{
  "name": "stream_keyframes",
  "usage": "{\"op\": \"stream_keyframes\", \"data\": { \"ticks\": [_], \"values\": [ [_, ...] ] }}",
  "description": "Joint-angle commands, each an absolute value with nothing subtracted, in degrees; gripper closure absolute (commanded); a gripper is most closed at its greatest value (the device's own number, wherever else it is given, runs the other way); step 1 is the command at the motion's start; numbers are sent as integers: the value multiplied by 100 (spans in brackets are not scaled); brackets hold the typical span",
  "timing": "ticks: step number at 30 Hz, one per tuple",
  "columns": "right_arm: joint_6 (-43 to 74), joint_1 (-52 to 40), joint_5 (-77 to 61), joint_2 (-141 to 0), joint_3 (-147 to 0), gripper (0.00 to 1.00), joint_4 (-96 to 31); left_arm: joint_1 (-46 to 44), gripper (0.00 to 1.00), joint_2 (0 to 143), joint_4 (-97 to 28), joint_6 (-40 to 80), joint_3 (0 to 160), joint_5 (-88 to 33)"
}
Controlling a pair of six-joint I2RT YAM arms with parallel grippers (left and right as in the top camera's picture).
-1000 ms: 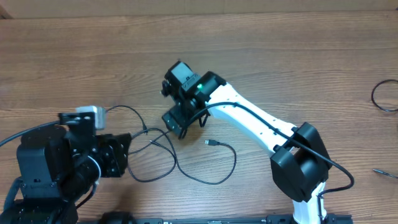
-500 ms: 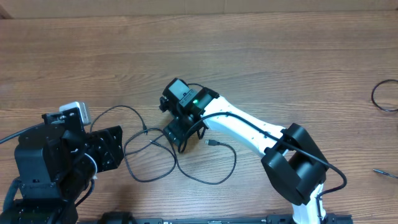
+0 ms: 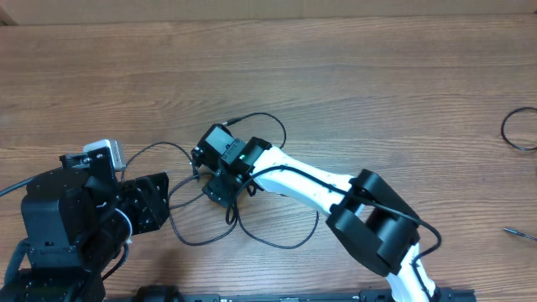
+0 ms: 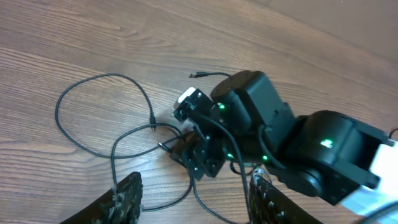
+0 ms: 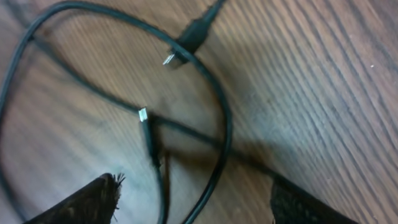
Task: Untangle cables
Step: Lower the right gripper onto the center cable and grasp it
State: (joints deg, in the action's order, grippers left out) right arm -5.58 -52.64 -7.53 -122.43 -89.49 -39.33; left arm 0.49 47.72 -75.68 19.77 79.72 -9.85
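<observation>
Thin black cables (image 3: 205,236) lie in loose crossing loops on the wooden table, left of centre. My right gripper (image 3: 220,190) hangs low over the crossing, open; in the right wrist view (image 5: 193,208) two cable strands run between its fingers (image 5: 93,200), with two small plug tips (image 5: 177,56) just ahead. My left gripper (image 3: 164,201) is open and empty at the left edge of the loops. In the left wrist view (image 4: 196,202) it faces the cables (image 4: 106,79) and the right gripper (image 4: 199,158). One plug end (image 4: 198,74) lies behind the right gripper.
A separate coiled black cable (image 3: 520,130) lies at the far right edge, with a small loose plug (image 3: 520,234) below it. The right arm (image 3: 310,180) stretches across the table's middle. The left arm's base (image 3: 50,226) fills the lower left corner.
My right gripper has moved left and down onto the cable crossing. One cable end has come into view behind it. The left gripper drew back slightly to the left.
</observation>
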Motion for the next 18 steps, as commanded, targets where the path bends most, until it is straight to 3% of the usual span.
{"op": "stream_keyframes", "data": {
  "ticks": [1, 2, 3, 4, 5, 7, 11, 18],
  "values": [
    [-642, -5229, -554, -12326, -8932, 28, -3730, 73, 44, 4733, -7583, 1968, 8079, -1059],
    [-652, -5227, -550, -12342, -8932, 42, -3658, 73, 44, 4733, -7585, 1968, 8079, -1059],
    [-650, -5227, -537, -12342, -8932, 50, -3625, 73, 43, 4733, -7588, 1968, 8079, -1059],
    [-648, -5229, -537, -12342, -8932, 67, -3599, 73, 43, 4733, -7596, 1968, 8079, -1059],
    [-635, -5229, -539, -12342, -8932, 74, -3568, 73, 43, 4733, -7607, 1968, 8079, -1057],
    [-602, -5229, -532, -12342, -8932, 71, -3533, 73, 43, 4733, -7627, 1964, 8079, -1059],
    [-604, -5229, -534, -12352, -8932, 55, -3535, 73, 42, 4733, -7644, 1927, 8079, -1120],
    [-530, -5229, -537, -12352, -8932, 55, -3535, 73, 43, 4733, -7647, 1925, 8079, -1168]
  ]
}}
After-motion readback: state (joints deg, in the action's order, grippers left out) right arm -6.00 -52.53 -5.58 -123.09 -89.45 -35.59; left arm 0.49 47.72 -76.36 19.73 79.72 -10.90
